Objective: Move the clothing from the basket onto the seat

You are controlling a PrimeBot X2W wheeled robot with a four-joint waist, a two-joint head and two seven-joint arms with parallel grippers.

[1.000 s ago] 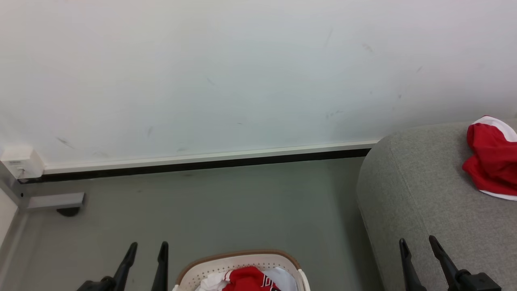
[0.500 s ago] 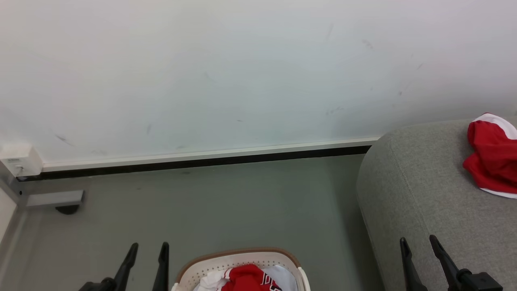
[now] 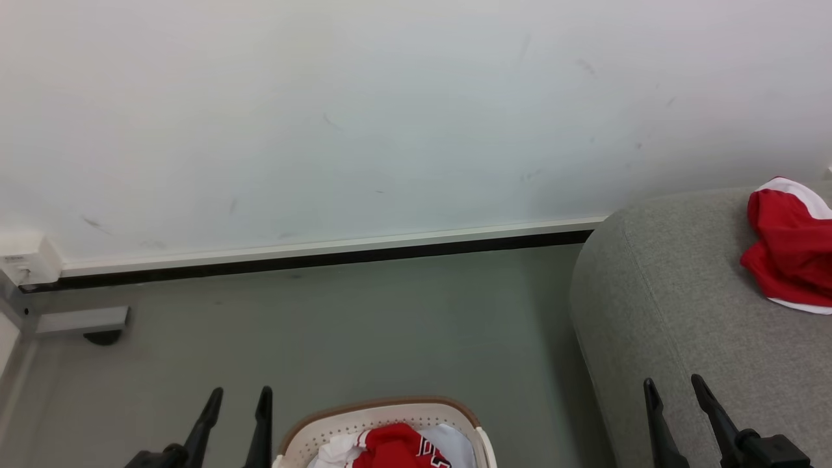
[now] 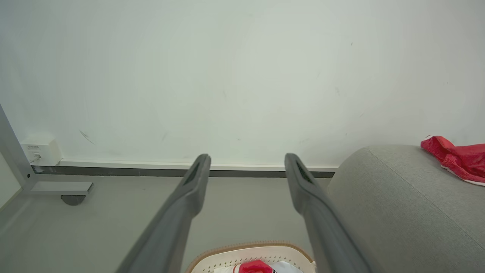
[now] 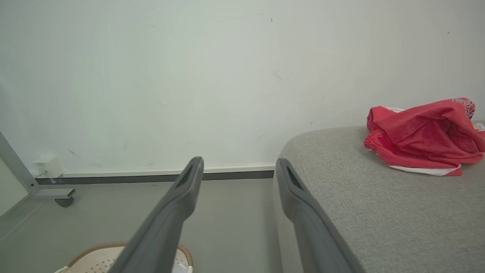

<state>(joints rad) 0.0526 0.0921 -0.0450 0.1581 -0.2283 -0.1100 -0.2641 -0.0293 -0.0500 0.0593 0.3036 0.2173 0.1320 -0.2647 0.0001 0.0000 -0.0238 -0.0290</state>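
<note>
A cream basket (image 3: 383, 415) with a brown rim pokes up at the bottom middle of the head view. Red clothing with black-and-white lettering (image 3: 393, 447) and some white cloth lie inside it. A second red garment with white trim (image 3: 786, 244) rests crumpled on the grey seat (image 3: 682, 305) at the right. My left gripper (image 3: 238, 394) stands open, left of the basket and above the floor. My right gripper (image 3: 673, 383) is open too, over the seat's near edge. Both hold nothing. The basket (image 4: 250, 252) and the garment on the seat (image 5: 420, 132) also appear in the wrist views.
A white wall with a dark skirting strip (image 3: 312, 257) runs across the back. A metal frame foot with a caster (image 3: 84, 323) and a small white box (image 3: 26, 263) sit at the far left. Grey floor (image 3: 364, 325) lies between basket, wall and seat.
The whole head view has drifted slightly, so wall, seat and basket sit a little higher and more to the left in the picture. Both grippers stay open and still.
</note>
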